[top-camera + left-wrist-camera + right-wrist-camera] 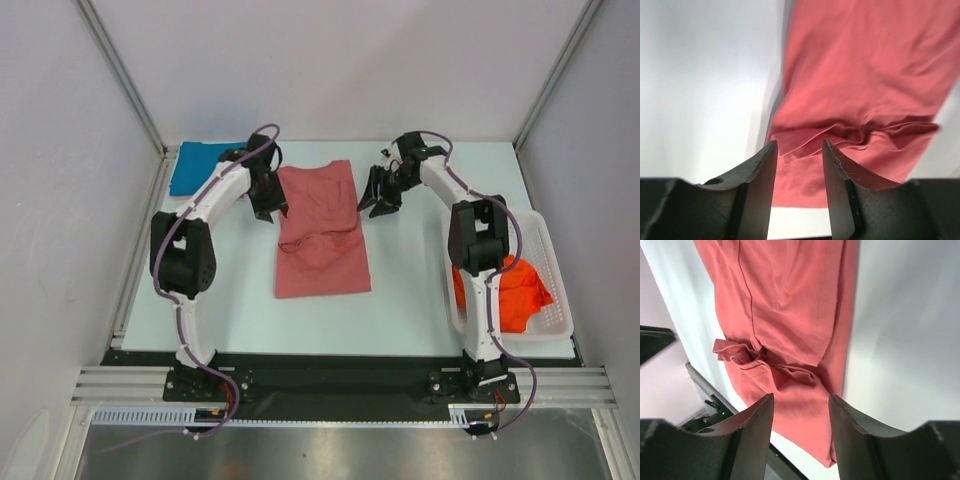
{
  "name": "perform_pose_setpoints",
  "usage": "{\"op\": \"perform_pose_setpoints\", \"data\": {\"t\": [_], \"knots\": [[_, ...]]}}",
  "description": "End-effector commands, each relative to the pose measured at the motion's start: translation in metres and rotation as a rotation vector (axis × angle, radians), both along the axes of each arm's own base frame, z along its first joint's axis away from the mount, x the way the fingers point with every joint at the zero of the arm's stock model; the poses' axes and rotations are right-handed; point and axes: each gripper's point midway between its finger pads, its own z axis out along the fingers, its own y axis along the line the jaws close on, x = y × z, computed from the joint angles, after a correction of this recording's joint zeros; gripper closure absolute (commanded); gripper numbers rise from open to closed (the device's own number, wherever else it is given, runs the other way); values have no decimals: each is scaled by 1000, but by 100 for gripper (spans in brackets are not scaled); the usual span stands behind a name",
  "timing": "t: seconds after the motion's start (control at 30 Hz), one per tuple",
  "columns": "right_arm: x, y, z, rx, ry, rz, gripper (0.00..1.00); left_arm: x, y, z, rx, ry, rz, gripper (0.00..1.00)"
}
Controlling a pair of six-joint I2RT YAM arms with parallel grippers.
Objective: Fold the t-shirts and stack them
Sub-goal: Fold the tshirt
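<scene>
A dusty salmon-red t-shirt [320,232] lies folded lengthwise in the middle of the table, with bunched wrinkles near its centre; it also shows in the left wrist view [860,85] and the right wrist view [785,315]. My left gripper [268,210] hovers open and empty at its far left edge. My right gripper [378,203] hovers open and empty at its far right edge. A teal-blue t-shirt [198,165] lies folded at the back left. Bright orange-red shirts [512,290] sit in the basket.
A white lattice basket [553,290] stands at the right edge of the table beside my right arm. Grey walls and metal posts enclose the table. The black rail runs along the near edge.
</scene>
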Motion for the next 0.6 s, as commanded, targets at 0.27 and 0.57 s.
{"op": "perform_pose_setpoints", "data": {"t": [0.27, 0.57], "knots": [[-90, 38, 21, -76, -49, 147, 74, -73, -65, 43, -304, -129, -235, 75], [-91, 85, -11, 102, -47, 104, 97, -81, -93, -22, -361, -67, -234, 84]]}}
